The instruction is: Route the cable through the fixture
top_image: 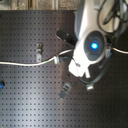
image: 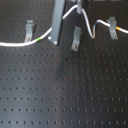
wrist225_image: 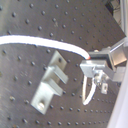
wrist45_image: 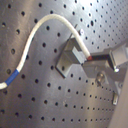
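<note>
Pinching the cable beside a clip

Gripping the cable (wrist225_image: 60, 46) with jaws pressed on it, just beside a metal clip (wrist225_image: 50, 84) on the perforated desk (image: 65, 95). Farther off, trailing white past a green band (image: 36, 38) toward the first exterior view's left.

White cable (wrist45_image: 45, 21) arcing over a black perforated board (wrist45_image: 45, 95), blue band near one end, passing across the top of a grey metal clip fixture (wrist45_image: 70, 57), gripper finger (wrist45_image: 111, 56) pinching the cable just beside the fixture
</note>
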